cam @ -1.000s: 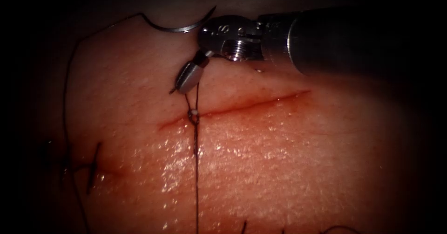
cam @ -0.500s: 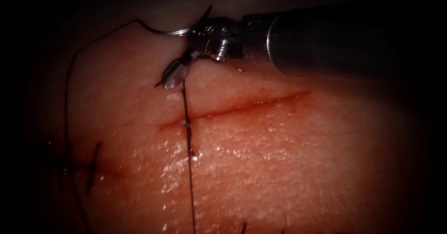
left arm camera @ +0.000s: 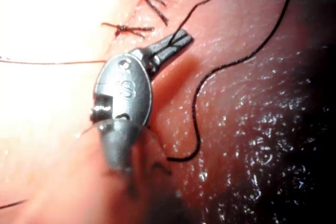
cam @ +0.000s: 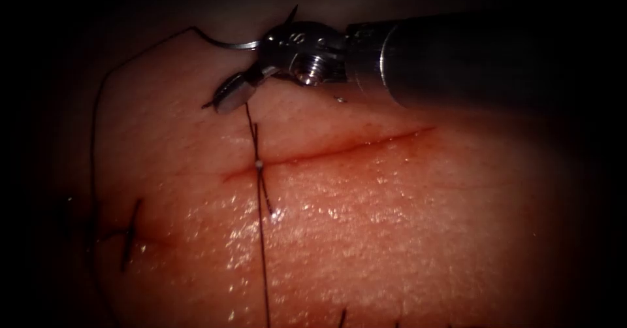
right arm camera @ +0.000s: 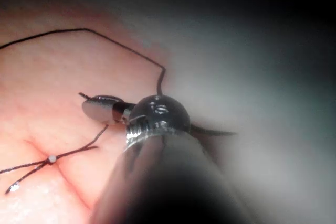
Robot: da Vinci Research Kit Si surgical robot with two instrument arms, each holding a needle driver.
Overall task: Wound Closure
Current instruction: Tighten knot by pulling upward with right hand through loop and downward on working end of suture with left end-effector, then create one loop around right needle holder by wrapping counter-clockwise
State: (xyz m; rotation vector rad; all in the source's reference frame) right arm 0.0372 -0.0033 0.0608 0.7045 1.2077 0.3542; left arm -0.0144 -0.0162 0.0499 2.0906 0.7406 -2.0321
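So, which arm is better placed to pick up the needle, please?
Right, probably: its tool is beside the needle, lying outside the tissue, though its jaws are shut on the thread.

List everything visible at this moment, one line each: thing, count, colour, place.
tissue: one, pink-red, wet, fills the scene.
cut: one, red line across the tissue.
needle: one, silver, curved, lying free above the cut, out of the tissue.
thread: dark, crosses the cut's left part and runs up to the claw.
bead: one, white, on the thread at the cut.
finished stitches: dark, far left.
right arm's claw: one, silver, shut on the thread above the cut.
left arm's claw: one, silver, shut, holding the thread, beside older stitches.
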